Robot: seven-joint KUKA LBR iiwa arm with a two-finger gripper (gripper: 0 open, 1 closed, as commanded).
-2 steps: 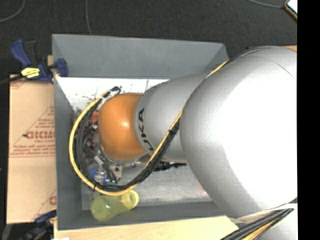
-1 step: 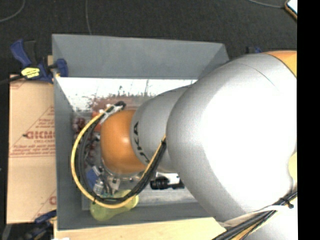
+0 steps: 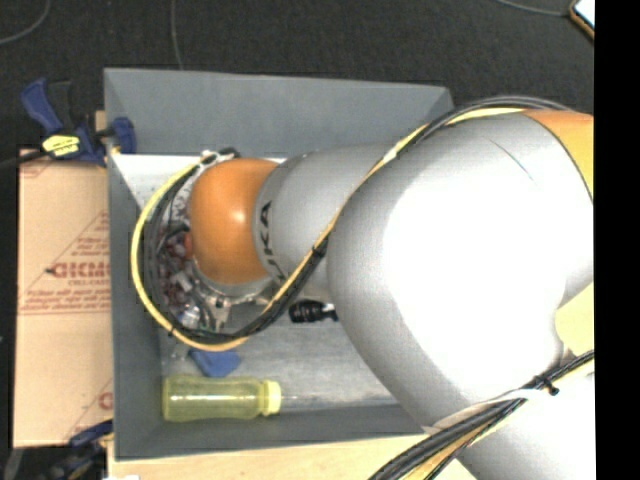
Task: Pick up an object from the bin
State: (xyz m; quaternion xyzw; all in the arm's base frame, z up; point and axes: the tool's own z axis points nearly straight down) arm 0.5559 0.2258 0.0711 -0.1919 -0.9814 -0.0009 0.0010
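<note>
Arm: its orange wrist cover [image 3: 225, 223] hangs over the left half of the bin [image 3: 280, 108].
Gripper [image 3: 195, 306]: low under that cover; wide or narrow, cannot tell (the wrist hides it).
Nearest thing: a blue piece [image 3: 215, 361], just on the gripper's near-wall side.
Bottle: a yellow-green bottle [image 3: 220, 398] lies on its side along the near wall, past the blue piece.
Bottle's long axis: left to right, cap to the right.
Likely need: a shift toward the near wall.

grey arm [image 3: 450, 258] from right, orange-capped wrist [image 3: 225, 223] down

blue object [image 3: 218, 361] half hidden, arm [image 3: 430, 268] cropped
</note>
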